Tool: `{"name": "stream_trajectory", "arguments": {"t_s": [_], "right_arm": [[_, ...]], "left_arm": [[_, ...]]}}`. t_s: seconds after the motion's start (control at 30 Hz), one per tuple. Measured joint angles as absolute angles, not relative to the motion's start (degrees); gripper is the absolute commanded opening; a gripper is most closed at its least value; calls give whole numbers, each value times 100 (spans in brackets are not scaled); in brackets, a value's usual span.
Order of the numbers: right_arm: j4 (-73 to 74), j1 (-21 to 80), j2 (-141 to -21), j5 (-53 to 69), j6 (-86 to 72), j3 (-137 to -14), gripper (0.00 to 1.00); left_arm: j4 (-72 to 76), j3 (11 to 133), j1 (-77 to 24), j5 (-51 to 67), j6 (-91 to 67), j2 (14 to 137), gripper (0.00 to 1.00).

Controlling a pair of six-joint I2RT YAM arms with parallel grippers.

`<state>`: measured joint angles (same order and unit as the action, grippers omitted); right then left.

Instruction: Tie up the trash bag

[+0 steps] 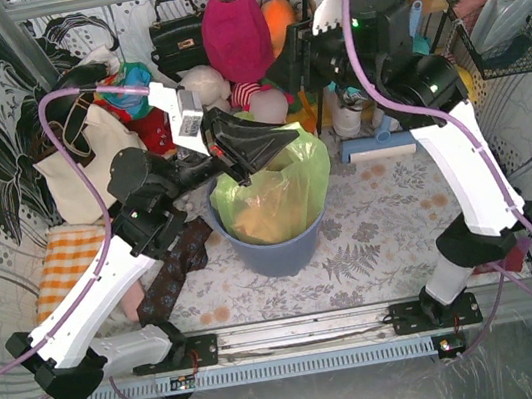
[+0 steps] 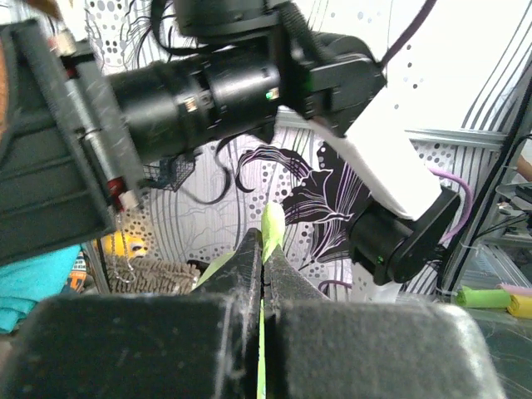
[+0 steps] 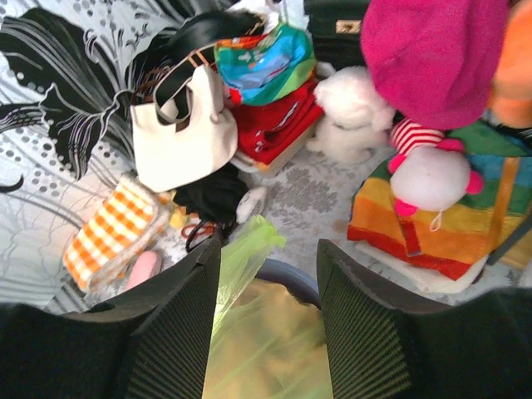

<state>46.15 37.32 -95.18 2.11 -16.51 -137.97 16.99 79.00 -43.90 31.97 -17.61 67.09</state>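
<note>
Our left fingers (image 2: 241, 278) pinch a trash bag (image 1: 281, 195) strip, drawing it up for tying; our right fingers (image 3: 174, 332) gape above.

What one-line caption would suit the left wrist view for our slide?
Left claw shut on a strip of the lime-green trash bag, right arm looming ahead.

No legible txt/nos. anywhere; sticker (image 1: 189, 123) on left arm (image 1: 99, 297) too small.

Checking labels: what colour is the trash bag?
Translucent lime green trash bag, clearest in the top external view.
</note>
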Motion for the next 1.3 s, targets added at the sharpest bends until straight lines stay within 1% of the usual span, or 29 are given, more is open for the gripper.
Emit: {"name": "stream_trajectory", "arguments": {"t_s": [0.2, 0.3, 0.43, 0.57, 0.77, 0.9, 1.03, 1.23, 1.3], "right_arm": [[4591, 3529, -9872, 1133, -1756, -13729, 54], [4565, 3498, -9889, 1446, -1750, -13576, 57], [4318, 3435, -9786, 1859, -1737, -13227, 57], [4276, 3332, -9784, 2018, -1737, -13194, 58], [4353, 3280, -9662, 2012, -1625, -13196, 59], [4364, 3275, -9045, 1999, -1404, -12838, 58], [4281, 3275, -7999, 2084, -1262, -12263, 55], [3874, 3275, -6871, 2670, -1243, -11867, 54], [3667, 3275, -6641, 2943, -1282, -11699, 56]], "left_arm": [[1970, 7863, -4388, 3459, -1929, 6705, 2], [2014, 7863, -4388, 3640, -1962, 6716, 3], [2080, 7902, -4388, 4003, -1968, 6794, 2], [2049, 8051, -4386, 4438, -1922, 6934, 0], [2029, 8200, -4230, 4993, -1905, 7026, 0], [2403, 8178, -3997, 5288, -2200, 7059, 0], [2851, 8171, -3841, 5478, -2523, 7142, 0], [3140, 8171, -3795, 5531, -2744, 7260, 0], [3188, 8171, -3778, 5529, -2788, 7293, 0]]}}
